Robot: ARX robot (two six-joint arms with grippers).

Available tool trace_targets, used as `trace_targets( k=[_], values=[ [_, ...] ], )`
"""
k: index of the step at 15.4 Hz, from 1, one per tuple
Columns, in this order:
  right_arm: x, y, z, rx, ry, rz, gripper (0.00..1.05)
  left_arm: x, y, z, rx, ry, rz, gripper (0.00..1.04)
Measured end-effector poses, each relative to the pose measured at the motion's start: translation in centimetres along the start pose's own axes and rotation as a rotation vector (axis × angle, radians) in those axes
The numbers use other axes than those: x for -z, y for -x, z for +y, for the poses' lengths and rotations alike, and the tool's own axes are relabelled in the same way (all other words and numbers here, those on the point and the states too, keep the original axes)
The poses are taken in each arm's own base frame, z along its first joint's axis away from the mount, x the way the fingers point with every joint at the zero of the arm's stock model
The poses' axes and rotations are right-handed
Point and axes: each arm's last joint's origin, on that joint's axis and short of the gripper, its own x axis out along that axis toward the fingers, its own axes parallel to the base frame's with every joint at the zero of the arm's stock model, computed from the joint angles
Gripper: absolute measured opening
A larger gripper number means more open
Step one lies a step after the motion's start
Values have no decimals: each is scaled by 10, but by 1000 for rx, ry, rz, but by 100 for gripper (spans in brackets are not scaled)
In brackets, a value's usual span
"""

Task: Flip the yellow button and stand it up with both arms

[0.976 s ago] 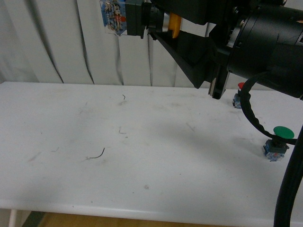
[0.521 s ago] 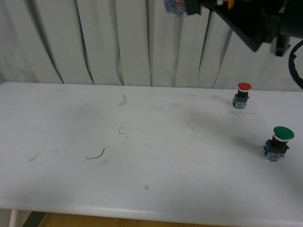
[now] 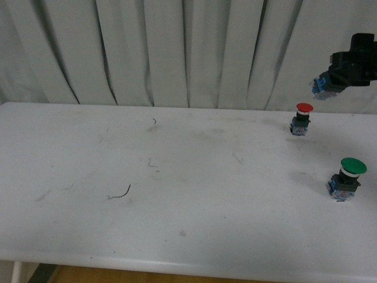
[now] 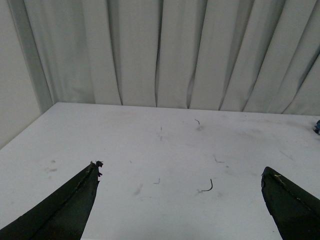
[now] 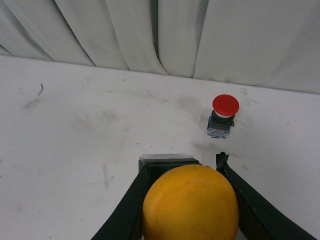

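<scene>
My right gripper (image 3: 333,79) is shut on the yellow button and holds it in the air at the far right, above and nearer the front than the red-capped button. In the front view only the button's blue contact block (image 3: 322,86) shows, past the black fingers. In the right wrist view the yellow-orange cap (image 5: 190,205) fills the space between the two fingers of the right gripper (image 5: 182,162), with the body's end beyond it. My left gripper (image 4: 180,172) is open and empty above the white table (image 4: 150,145). It is out of the front view.
A red-capped button (image 3: 303,118) stands at the back right of the table and also shows in the right wrist view (image 5: 223,115). A larger green-capped button (image 3: 347,178) stands at the right edge. A small black wire scrap (image 3: 121,193) lies left of centre. White curtains hang behind.
The right arm has swung from close in front of the camera, upper centre, away to the far right and back, carrying the yellow button. The table's other things have not moved.
</scene>
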Motion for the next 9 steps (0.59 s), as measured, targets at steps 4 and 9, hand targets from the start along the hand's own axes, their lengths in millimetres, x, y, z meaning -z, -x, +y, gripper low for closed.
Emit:
trace_targets(
  k=[4,9],
  values=[
    [-10,-36,-16,48,72,128,35,0,0,0,0,0,0,98],
    [9,-85,-51,157,70,307,35,0,0,0,0,0,0,98]
  ],
)
